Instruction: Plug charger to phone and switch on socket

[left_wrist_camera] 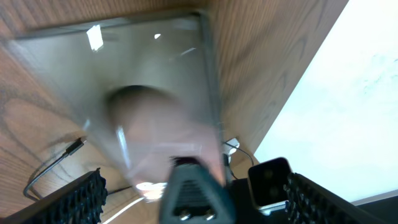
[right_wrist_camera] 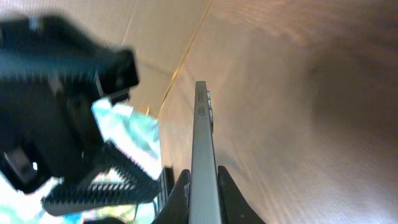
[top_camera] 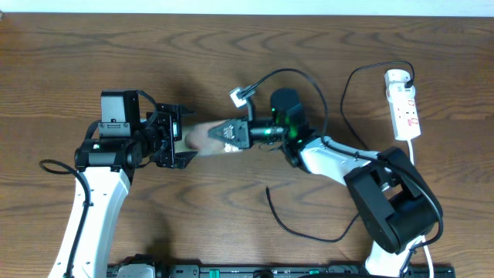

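Note:
My right gripper (top_camera: pixel 231 133) is shut on the phone (top_camera: pixel 202 137) and holds it roughly flat above the table; it looks blurred. In the right wrist view the phone's thin grey edge (right_wrist_camera: pixel 202 137) stands between my two fingers (right_wrist_camera: pixel 202 182). My left gripper (top_camera: pixel 177 137) is open at the phone's far end, its jaws on either side without touching it. In the left wrist view (left_wrist_camera: pixel 194 186) the phone's broad face (left_wrist_camera: pixel 149 81) fills part of the frame. The charger cable (top_camera: pixel 297 228) lies loose on the table, its plug tip (left_wrist_camera: pixel 76 147) free. The white socket (top_camera: pixel 404 104) lies at the far right.
A thin black cable (top_camera: pixel 346 93) loops from the socket's top end toward the table's middle. The socket's white cord (top_camera: pixel 414 154) runs down behind the right arm's base (top_camera: pixel 394 201). The table's back edge (top_camera: pixel 247 15) meets a white wall.

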`<state>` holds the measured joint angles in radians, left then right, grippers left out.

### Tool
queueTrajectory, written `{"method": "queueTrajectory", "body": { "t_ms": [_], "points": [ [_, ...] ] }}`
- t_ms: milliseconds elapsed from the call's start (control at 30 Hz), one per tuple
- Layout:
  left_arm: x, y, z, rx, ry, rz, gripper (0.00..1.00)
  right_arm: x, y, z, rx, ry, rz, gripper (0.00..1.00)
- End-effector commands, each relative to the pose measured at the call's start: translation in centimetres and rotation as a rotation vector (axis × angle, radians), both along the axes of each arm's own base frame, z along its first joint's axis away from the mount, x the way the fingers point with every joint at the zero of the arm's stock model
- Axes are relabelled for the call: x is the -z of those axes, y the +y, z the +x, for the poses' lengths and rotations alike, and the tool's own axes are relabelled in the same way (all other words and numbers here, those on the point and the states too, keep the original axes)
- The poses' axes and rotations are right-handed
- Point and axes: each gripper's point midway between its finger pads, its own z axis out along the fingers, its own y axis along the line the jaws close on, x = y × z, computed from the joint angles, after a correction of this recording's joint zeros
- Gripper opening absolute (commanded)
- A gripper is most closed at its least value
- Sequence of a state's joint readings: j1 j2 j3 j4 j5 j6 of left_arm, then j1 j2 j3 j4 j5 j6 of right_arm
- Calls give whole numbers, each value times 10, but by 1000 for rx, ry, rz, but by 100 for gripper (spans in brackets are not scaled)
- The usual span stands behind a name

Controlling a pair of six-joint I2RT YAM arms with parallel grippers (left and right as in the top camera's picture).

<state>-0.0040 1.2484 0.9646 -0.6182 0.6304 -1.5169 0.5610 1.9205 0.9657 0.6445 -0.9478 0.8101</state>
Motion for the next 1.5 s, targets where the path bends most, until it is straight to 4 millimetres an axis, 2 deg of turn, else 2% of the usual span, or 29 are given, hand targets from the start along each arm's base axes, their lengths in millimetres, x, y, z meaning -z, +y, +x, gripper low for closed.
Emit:
{"method": "queueTrajectory", "body": {
  "t_ms": [0,167,367,600,800,1000,1233,1467],
  "points": [
    [-6,-4,1,46,-43,8,90,-18,-14,28,121,110,31,1],
    [-11,-4,9,78,-111,31,90,-22,-33,55,273,395,88,1],
    [-21,-3,23,122,-231,73,91,-48,-37,69,336,567,222,1],
    [-38,1,43,169,-406,164,90,-94,-33,68,296,521,384,1],
    [-46,3,52,155,-461,181,91,-98,-26,61,271,510,389,1],
    [-47,9,57,138,-479,224,90,-98,-12,48,236,518,381,1],
    [-62,10,68,207,-625,315,90,-99,0,37,218,545,384,1],
    [-76,10,77,196,-699,324,90,-121,2,40,247,535,487,1]
  ]
}}
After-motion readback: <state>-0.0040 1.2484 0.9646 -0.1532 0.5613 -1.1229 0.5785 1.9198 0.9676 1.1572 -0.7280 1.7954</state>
